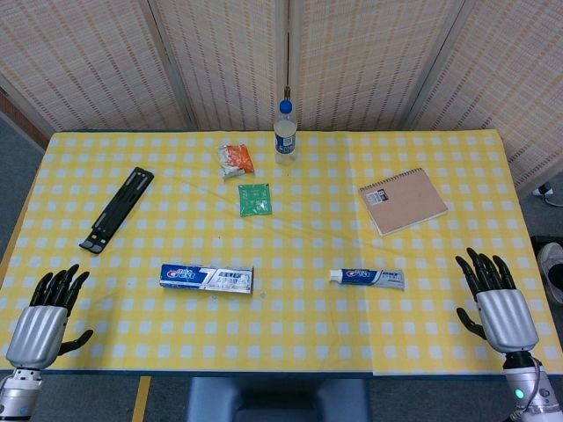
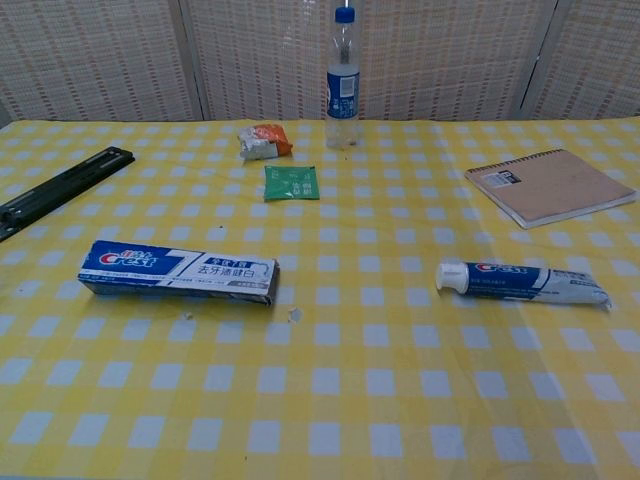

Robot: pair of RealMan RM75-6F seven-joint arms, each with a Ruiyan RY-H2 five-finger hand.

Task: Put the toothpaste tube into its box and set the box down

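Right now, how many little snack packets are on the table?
2. The crumpled orange packet lies near the far edge, just left of the water bottle. The flat green packet lies closer in, right in front of the orange one. Nothing seems hidden.

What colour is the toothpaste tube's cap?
White; the toothpaste tube lies cap toward the box, seen best in the chest view.

table point(image 1: 290, 343) yellow check cloth | on it: toothpaste box point(image 1: 207, 278), tube point(image 1: 368, 278), notebook point(image 1: 403, 200), bottle point(image 1: 284, 134)
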